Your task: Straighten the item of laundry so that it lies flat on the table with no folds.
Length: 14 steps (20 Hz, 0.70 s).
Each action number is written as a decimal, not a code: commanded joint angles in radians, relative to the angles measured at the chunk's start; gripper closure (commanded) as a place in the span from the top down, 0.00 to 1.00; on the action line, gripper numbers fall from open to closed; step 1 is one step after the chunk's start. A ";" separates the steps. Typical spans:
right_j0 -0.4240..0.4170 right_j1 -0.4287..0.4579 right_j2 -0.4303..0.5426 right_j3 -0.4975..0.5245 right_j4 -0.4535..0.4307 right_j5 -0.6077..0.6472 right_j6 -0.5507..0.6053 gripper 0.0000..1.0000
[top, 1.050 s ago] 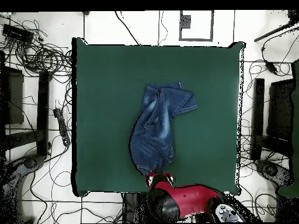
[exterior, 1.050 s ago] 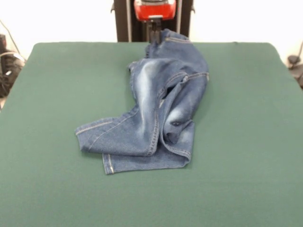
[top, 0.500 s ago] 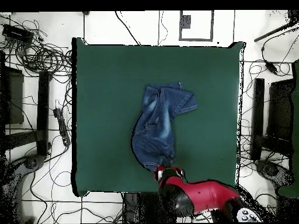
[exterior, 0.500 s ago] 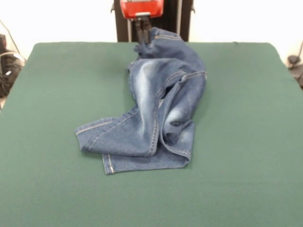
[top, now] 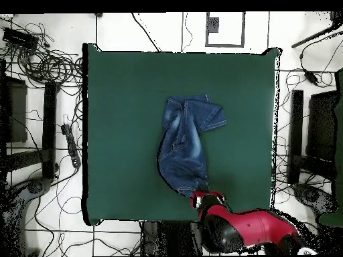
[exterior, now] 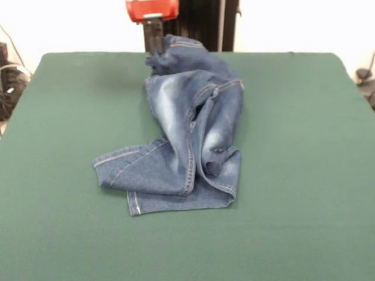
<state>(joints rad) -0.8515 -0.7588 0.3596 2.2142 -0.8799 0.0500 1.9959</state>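
The gripper (exterior: 154, 47) is clamped on the waist end of the jeans (exterior: 187, 132) (lifted to unfold, I'd guess); legs lie crumpled on the table (exterior: 70, 105).

Front camera faces the gripper (exterior: 155, 45) from across the table (exterior: 293, 175), low and close. Overhead camera looks straight down from high. Only the overhead shows the whole tabletop.

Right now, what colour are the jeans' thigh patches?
Faded whitish against the blue denim of the jeans; clearest in the front view.
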 commanded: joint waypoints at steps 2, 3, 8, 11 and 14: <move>-0.126 0.068 0.181 -0.023 -0.170 0.092 -0.198 0.00; -0.151 0.075 0.197 -0.022 -0.185 0.101 -0.207 0.00; -0.257 0.130 0.249 -0.027 -0.282 0.122 -0.236 0.00; -0.292 0.156 0.273 -0.038 -0.319 0.137 -0.246 0.00; -0.311 0.160 0.293 -0.038 -0.341 0.152 -0.257 0.00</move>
<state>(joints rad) -1.1614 -0.6712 0.4991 2.2135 -1.1389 0.0676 1.9959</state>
